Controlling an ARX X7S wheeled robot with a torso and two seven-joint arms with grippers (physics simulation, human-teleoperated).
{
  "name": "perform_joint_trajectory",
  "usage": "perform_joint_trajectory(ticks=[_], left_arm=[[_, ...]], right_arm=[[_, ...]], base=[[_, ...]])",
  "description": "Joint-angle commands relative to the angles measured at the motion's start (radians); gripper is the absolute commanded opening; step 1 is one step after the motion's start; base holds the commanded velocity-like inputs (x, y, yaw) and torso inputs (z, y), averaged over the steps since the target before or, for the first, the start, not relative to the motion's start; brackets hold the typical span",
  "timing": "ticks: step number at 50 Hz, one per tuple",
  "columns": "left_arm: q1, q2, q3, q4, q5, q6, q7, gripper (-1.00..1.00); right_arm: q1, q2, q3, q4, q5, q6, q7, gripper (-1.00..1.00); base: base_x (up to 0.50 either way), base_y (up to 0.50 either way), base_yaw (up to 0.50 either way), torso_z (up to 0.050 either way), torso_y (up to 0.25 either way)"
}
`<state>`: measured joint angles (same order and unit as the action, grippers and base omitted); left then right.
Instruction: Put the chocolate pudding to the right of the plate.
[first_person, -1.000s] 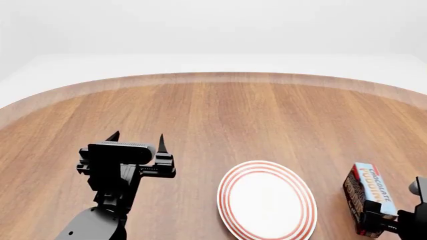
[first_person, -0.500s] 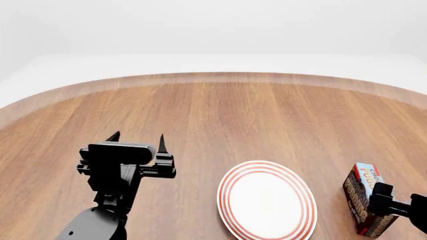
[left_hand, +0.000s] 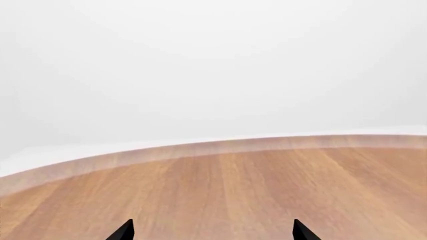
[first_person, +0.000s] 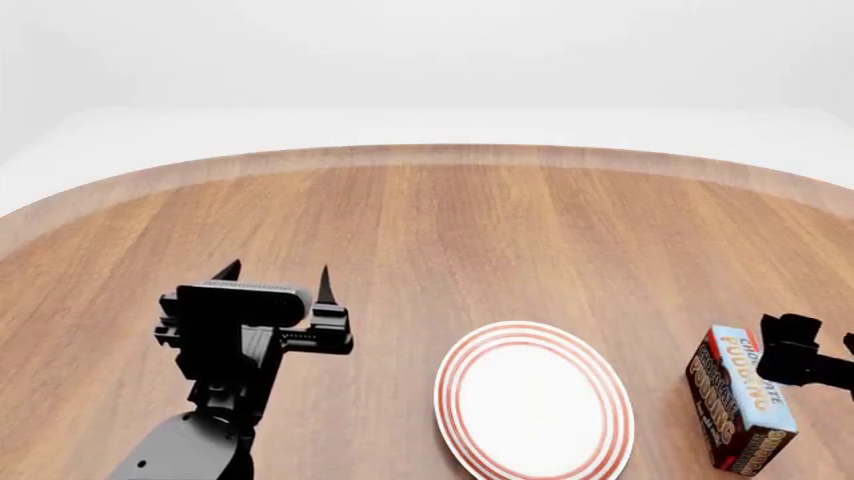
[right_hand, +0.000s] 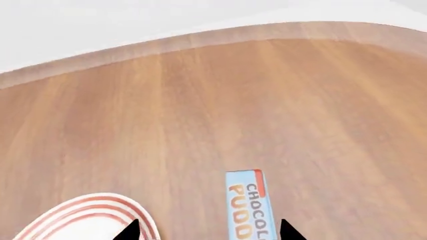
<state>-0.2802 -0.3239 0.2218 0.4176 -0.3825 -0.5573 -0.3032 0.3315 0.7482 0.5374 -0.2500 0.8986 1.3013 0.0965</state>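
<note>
The chocolate pudding (first_person: 742, 402), a dark brown carton with a light-blue lettered top, stands on the wooden table just right of the plate (first_person: 534, 402), a white round plate with red rings. In the right wrist view the carton's top (right_hand: 251, 206) lies between my right gripper's (right_hand: 209, 232) wide-apart fingertips without touching them, and the plate's rim (right_hand: 100, 209) shows beside it. The right gripper is open and empty; its black body (first_person: 798, 352) hovers above the carton's right side. My left gripper (first_person: 275, 272) is open and empty, left of the plate.
The round wooden table (first_person: 441, 230) curves away at its far edge, with a white floor and wall beyond. The left wrist view shows only bare wood (left_hand: 267, 185) and the table's far rim. No other objects are in view.
My right gripper has risen from low around the carton to above its right side. The carton stays standing right of the plate. The left arm has not moved.
</note>
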Motion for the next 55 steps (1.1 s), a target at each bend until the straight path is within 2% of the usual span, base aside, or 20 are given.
perform_joint_trajectory(ticks=[1, 5, 12, 17, 19, 25, 30, 55], left_arm=[[-0.013, -0.005, -0.002, 0.018, -0.007, -0.019, -0.011, 1.00], [-0.015, -0.007, -0.001, 0.020, -0.008, -0.018, -0.012, 1.00], [-0.015, -0.009, -0.001, 0.022, -0.010, -0.015, -0.013, 1.00], [-0.017, -0.009, 0.000, 0.024, -0.012, -0.014, -0.014, 1.00], [-0.016, -0.009, 0.002, 0.026, -0.012, -0.014, -0.014, 1.00], [-0.016, -0.012, -0.002, 0.035, -0.018, -0.018, -0.019, 1.00], [-0.017, -0.013, -0.001, 0.041, -0.021, -0.021, -0.021, 1.00], [-0.016, -0.022, -0.004, 0.050, -0.032, -0.020, -0.029, 1.00]], right_arm=[[-0.014, -0.041, 0.122, -0.208, 0.123, 0.029, 0.021, 1.00], [-0.057, -0.075, 0.171, -0.360, 0.160, -0.005, 0.021, 1.00], [-0.071, -0.117, 0.228, -0.499, 0.212, -0.019, 0.070, 1.00], [-0.136, -0.104, 0.109, -0.601, 0.035, -0.110, 0.098, 1.00], [-0.144, -0.130, 0.120, -0.624, 0.061, -0.120, 0.091, 1.00], [-0.175, -0.180, 0.137, -0.670, 0.059, -0.177, 0.081, 1.00], [-0.212, -0.202, 0.092, -0.728, -0.012, -0.244, 0.072, 1.00], [-0.276, -0.249, -0.008, -0.741, -0.076, -0.376, 0.037, 1.00]], base=[[0.00, 0.00, 0.00, 0.000, 0.000], [0.00, 0.00, 0.00, 0.000, 0.000], [0.00, 0.00, 0.00, 0.000, 0.000], [0.00, 0.00, 0.00, 0.000, 0.000], [0.00, 0.00, 0.00, 0.000, 0.000], [0.00, 0.00, 0.00, 0.000, 0.000], [0.00, 0.00, 0.00, 0.000, 0.000], [0.00, 0.00, 0.00, 0.000, 0.000]])
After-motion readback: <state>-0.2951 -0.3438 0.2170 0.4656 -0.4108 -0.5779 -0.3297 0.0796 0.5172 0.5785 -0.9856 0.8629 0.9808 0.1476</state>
